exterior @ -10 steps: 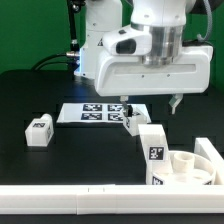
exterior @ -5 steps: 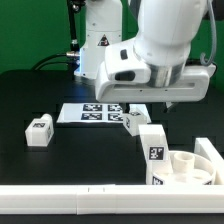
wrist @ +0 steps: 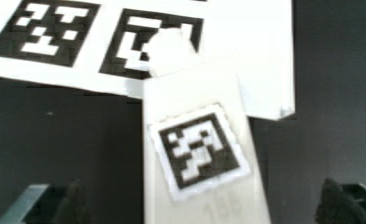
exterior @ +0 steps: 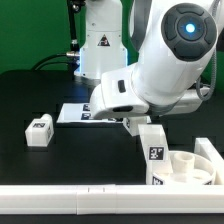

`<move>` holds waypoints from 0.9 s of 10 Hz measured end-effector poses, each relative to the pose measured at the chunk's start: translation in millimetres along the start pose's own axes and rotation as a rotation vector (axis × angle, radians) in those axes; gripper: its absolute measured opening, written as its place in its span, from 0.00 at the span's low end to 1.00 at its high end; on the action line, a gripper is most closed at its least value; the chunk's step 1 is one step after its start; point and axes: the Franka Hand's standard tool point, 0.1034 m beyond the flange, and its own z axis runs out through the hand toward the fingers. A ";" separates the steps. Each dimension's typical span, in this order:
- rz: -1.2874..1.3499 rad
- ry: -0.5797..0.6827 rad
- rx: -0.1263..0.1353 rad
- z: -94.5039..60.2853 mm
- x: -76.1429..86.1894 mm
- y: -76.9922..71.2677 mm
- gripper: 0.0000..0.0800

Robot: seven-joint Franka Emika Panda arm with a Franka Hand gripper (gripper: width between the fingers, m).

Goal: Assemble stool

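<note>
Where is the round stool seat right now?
In the exterior view the seat lies at the lower right, in the corner of the white rail, beside an upright tagged leg.

Lone leg (exterior: 39, 131) exterior view's left; marker board (exterior: 72, 113) behind it, mid-table; upright leg (exterior: 153, 152) just beside seat (exterior: 188, 166), exterior view's right; rail (exterior: 60, 203) along front.
</note>
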 end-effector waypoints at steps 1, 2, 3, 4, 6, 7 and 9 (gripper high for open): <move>0.006 -0.010 -0.001 -0.1 5.3 2.3 0.81; 0.017 -0.010 -0.001 -0.4 5.0 2.2 0.81; 0.058 -0.051 -0.004 1.3 1.7 1.3 0.81; 0.080 -0.090 -0.002 4.0 3.9 3.5 0.81; 0.085 -0.090 -0.014 2.2 7.8 4.4 0.81; 0.090 -0.081 -0.009 0.6 8.9 8.3 0.81; 0.094 -0.061 -0.007 5.0 13.3 10.2 0.81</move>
